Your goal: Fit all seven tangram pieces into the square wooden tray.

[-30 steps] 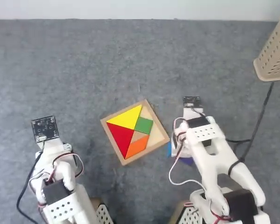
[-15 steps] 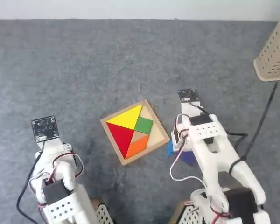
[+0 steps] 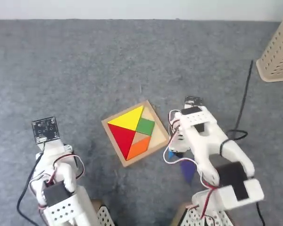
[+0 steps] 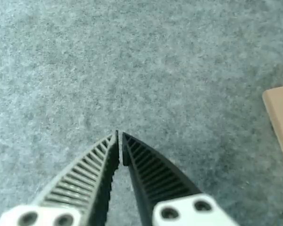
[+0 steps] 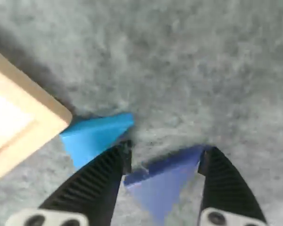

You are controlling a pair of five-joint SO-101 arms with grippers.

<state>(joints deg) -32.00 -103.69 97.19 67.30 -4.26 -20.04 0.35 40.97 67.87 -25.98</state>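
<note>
The right gripper (image 5: 164, 151) is being brought into place, jaws spread, around the dark blue triangle (image 5: 162, 188) lying on the carpet just beside the light blue piece (image 5: 94, 134) at a corner of the wooden tray (image 5: 33, 125), so a pickup is seemingly being prepared, while the left gripper (image 4: 119, 136) is being kept closed.

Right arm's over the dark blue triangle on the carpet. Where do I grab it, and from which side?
Take the dark blue triangular tangram piece across its wide end, straight down from above: it lies flat on the grey carpet, and the open right pincer straddles that end. Nearer its point it narrows, so the grip may slip. Mind the light blue triangular piece close alongside.
</note>
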